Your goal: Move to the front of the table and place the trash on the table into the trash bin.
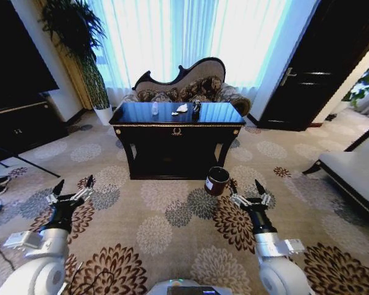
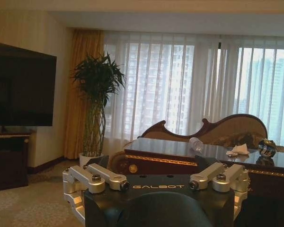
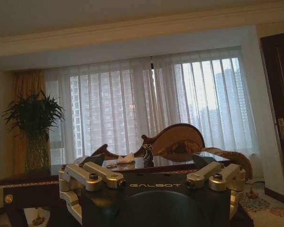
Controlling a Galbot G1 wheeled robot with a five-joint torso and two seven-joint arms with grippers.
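The black gold-trimmed table [image 1: 154,144] stands straight ahead across the carpet. The trash lies on its top: a white paper lump [image 1: 182,108], a shiny silver-black bit [image 1: 197,107] and a small clear bottle [image 1: 154,108]. The left wrist view shows the table [image 2: 165,160], the bottle [image 2: 196,144], the paper [image 2: 238,150] and the shiny bit [image 2: 266,148]. The right wrist view shows the paper [image 3: 126,159] on the table [image 3: 28,182]. The brown trash bin [image 1: 217,180] sits on the floor before the table's right front. My left gripper [image 1: 74,184] [image 2: 156,178] and right gripper [image 1: 245,185] [image 3: 154,178] hang open and hold nothing, well short of the table.
A carved sofa [image 1: 190,83] stands behind the table, under the curtained window. A potted plant [image 1: 80,43] and a dark TV cabinet [image 1: 18,123] are on the left, a dark door [image 1: 320,61] and a bench [image 1: 350,172] on the right. Patterned carpet lies between me and the table.
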